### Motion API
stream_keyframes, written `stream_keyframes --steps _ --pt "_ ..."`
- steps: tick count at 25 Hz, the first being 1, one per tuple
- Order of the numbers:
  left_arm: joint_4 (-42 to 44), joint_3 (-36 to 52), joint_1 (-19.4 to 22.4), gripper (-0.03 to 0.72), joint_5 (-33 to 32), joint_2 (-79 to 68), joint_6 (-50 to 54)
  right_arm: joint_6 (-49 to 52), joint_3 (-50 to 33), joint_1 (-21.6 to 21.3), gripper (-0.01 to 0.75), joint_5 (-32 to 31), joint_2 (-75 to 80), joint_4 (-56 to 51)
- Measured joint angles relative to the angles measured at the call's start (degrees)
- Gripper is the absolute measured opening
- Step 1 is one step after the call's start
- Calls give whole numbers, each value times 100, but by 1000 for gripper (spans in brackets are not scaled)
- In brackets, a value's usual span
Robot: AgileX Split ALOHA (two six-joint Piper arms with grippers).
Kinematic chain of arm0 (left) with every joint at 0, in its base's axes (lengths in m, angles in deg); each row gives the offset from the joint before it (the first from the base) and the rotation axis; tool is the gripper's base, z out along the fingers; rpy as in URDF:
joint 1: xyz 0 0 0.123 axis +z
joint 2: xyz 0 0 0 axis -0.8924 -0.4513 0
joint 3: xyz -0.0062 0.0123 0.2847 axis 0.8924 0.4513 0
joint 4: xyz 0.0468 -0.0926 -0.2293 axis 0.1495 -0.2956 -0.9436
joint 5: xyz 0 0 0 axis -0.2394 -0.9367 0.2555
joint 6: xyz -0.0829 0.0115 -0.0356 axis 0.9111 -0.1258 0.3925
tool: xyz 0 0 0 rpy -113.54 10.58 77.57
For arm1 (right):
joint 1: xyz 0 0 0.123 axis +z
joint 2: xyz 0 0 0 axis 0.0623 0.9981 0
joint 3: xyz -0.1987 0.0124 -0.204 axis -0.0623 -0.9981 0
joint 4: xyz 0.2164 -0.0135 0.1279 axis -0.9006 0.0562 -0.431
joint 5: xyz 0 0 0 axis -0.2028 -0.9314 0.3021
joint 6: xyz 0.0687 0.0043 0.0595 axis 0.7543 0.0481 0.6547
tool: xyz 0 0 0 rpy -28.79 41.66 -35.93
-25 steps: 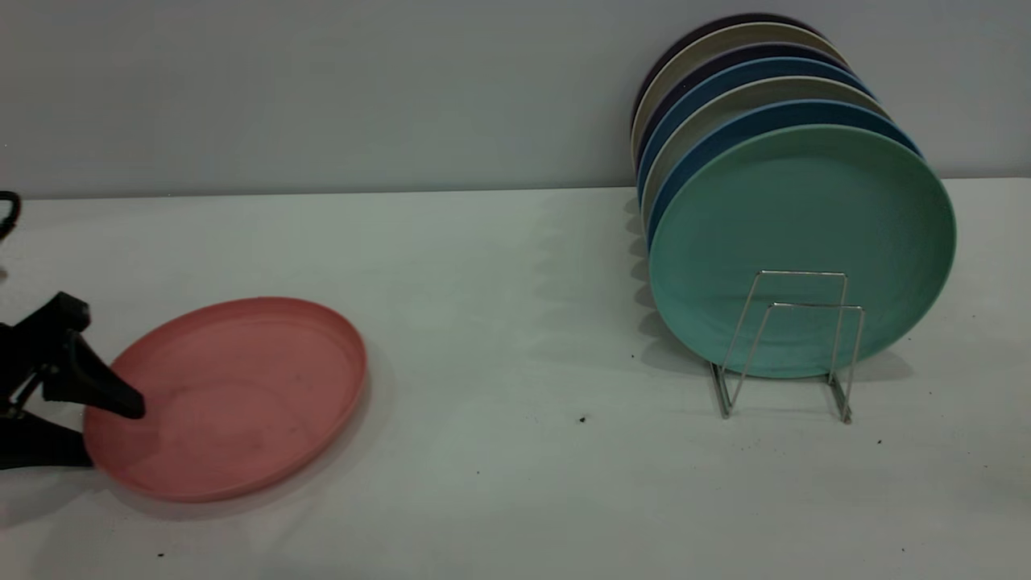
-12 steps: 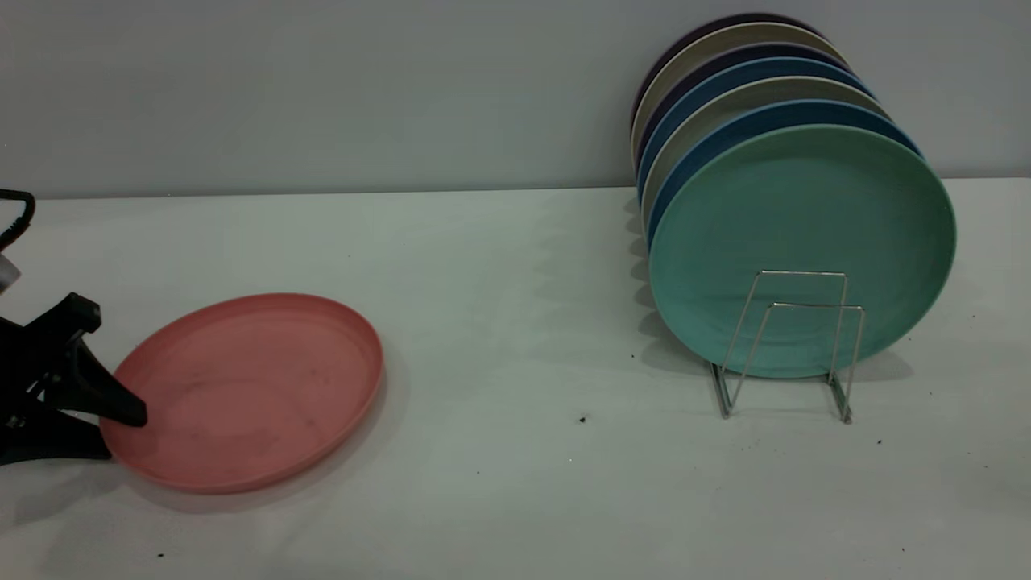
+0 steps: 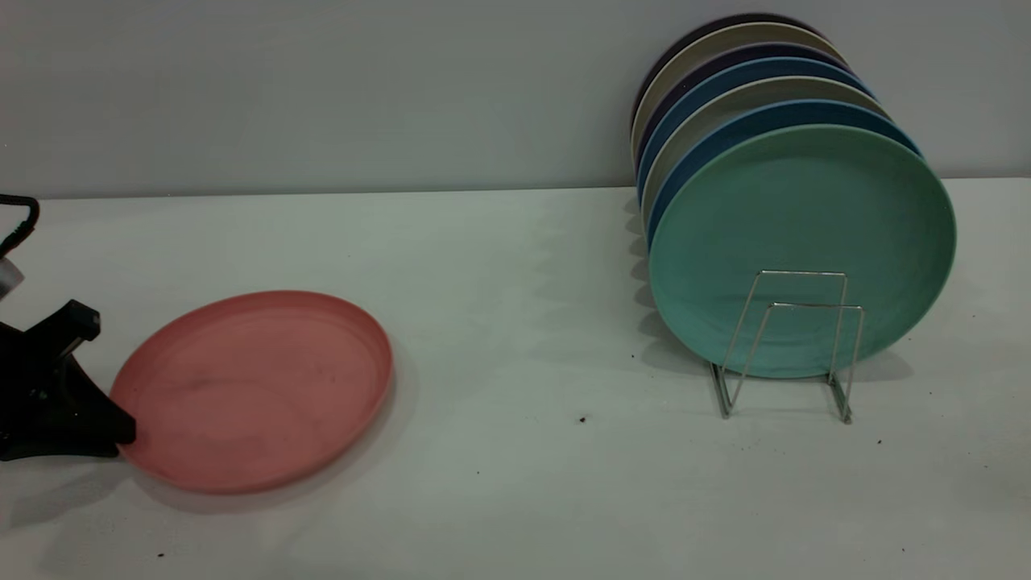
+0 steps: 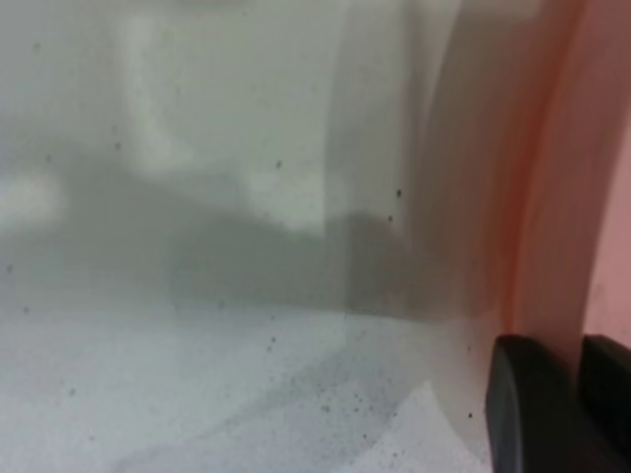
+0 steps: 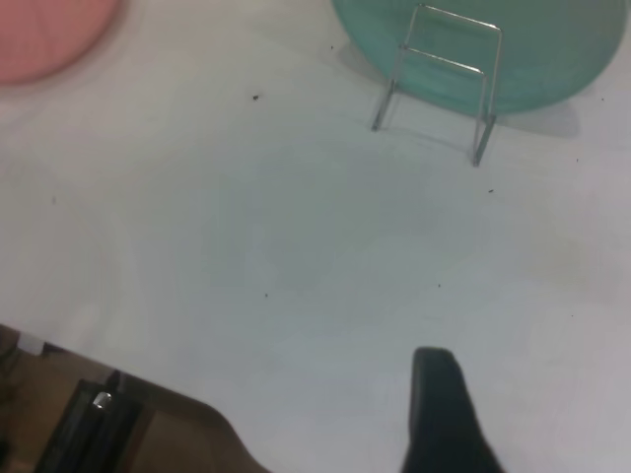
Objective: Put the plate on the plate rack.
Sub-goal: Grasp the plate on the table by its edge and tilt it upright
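Exterior cam: raised, looking down at the desk (image 3: 515, 483), facing the far wall, whole scene in frame. Left wrist cam: pressed close to the desk surface, the plate (image 4: 567, 197) rim filling one edge, fingertips (image 4: 523, 414) in the corner. Right wrist cam: high above the near desk edge, looking down and across; shares the plate rack (image 5: 439, 84), teal-green plate (image 5: 552, 49) and pink plate with the exterior view.
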Motion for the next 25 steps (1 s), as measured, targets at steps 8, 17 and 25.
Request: stream_keyframes --steps 8,17,25 --pt "202 0 -4 21 -11 0 0 0 0 0 482 -43 0 -30" --pt "624 0 -11 21 -128 284 -647 0 0 0 482 -339 83 -467" --pt "518 0 -504 21 -36 421 -1224 -506 0 0 482 -405 855 -1322"
